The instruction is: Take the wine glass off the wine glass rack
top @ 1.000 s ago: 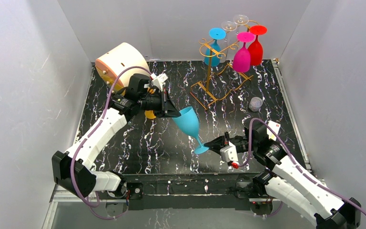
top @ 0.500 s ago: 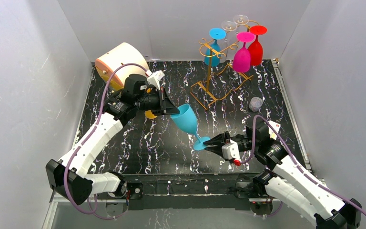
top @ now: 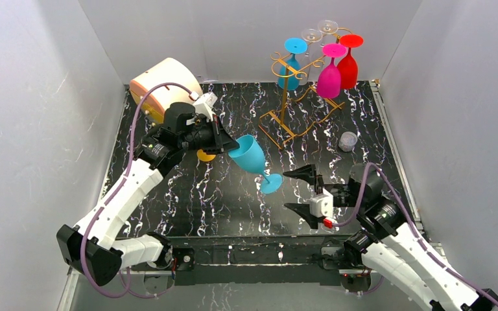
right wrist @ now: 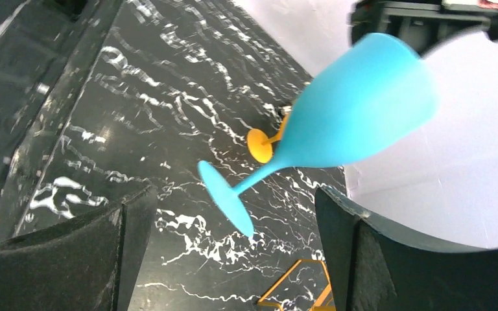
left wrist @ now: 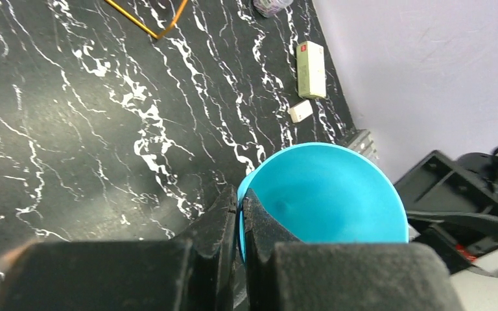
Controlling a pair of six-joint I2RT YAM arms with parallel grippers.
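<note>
My table top (top: 188, 194) is a black slab veined with white marble streaks, boxed in by plain white walls (top: 39, 97). At its far left corner sits a rounded peach-and-cream housing (top: 162, 81). A small clear cup (top: 347, 140) stands toward the right. Nearer, along the right edge, lie a flat white rectangular box (left wrist: 311, 68) and, just beside it, a little white block (left wrist: 300, 111). A small orange disc on a stem (right wrist: 258, 145) shows left of centre

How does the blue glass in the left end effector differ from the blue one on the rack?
The held blue glass is tilted, foot slanting down; the rack blue glass hangs upside down, foot up. The held blue glass is pinched at its rim by the left end effector; the rack blue glass hangs untouched from the wine glass rack. Both are blue stemmed glasses.
</note>
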